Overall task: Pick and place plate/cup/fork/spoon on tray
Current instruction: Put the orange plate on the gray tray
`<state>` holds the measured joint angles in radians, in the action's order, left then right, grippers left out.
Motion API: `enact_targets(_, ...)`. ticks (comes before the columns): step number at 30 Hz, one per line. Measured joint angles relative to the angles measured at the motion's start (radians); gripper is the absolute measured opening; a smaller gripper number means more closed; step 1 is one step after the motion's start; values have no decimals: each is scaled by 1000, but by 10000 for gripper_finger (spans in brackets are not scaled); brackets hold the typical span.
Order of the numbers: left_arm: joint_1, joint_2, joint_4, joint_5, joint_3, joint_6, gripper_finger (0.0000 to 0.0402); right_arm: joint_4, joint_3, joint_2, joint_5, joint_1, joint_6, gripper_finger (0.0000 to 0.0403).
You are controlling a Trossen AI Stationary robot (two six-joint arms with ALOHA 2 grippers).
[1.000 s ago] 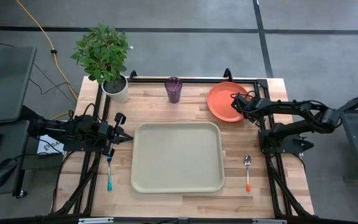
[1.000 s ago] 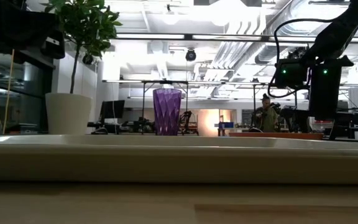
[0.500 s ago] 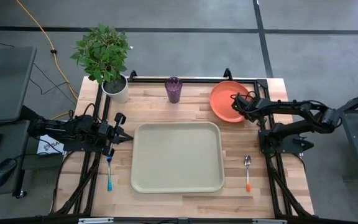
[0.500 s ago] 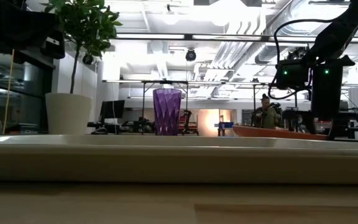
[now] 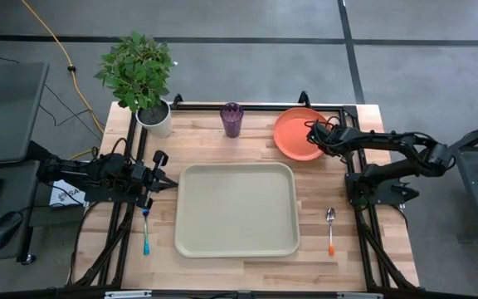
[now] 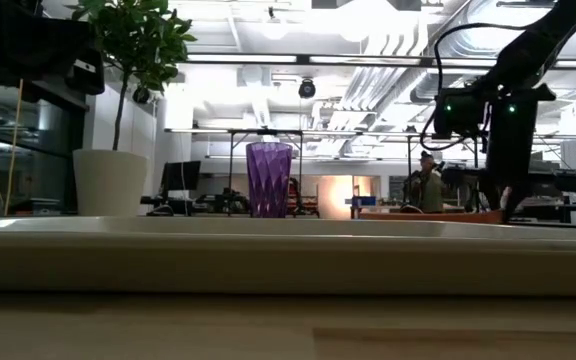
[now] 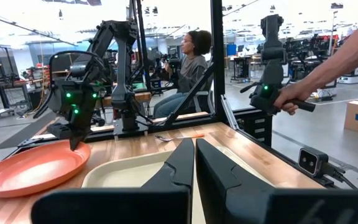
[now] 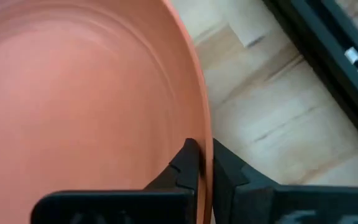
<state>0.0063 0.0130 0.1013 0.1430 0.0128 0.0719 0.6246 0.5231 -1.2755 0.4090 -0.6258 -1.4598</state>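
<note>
We see the right gripper (image 8: pixel 202 163) pinched tight on the rim of the plate (image 5: pixel 299 133), one finger inside the rim and one outside, at the plate's edge nearest the desk's right side. The plate sits near the desk's far right corner, apart from the tray (image 5: pixel 236 208) in the middle. The left gripper (image 5: pixel 166 183) waits by the tray's left edge, fingers pressed together, holding nothing.
</note>
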Motion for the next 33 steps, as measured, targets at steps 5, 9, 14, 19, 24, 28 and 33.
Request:
enact_targets(5, 0, 0, 0, 0, 0, 0, 0, 47, 46, 0, 39, 0, 50, 2)
enact_targets(9, 0, 0, 0, 0, 0, 0, 0, 77, 85, 11, 58, 0, 132, 1)
enact_targets(14, 0, 0, 0, 0, 0, 0, 0, 128, 125, 77, 109, 0, 232, 0)
enact_targets(19, 0, 0, 0, 0, 0, 0, 0, 189, 149, 197, 139, -3, 344, 1)
enact_targets(24, 0, 0, 0, 0, 0, 0, 0, 234, 149, 347, 140, -3, 400, 1)
enact_targets(28, 0, 0, 0, 0, 0, 0, 0, 231, 150, 470, 135, -3, 447, 1)
enact_targets(33, 0, 0, 0, 0, 0, 0, 0, 227, 151, 588, 60, -3, 507, 1)
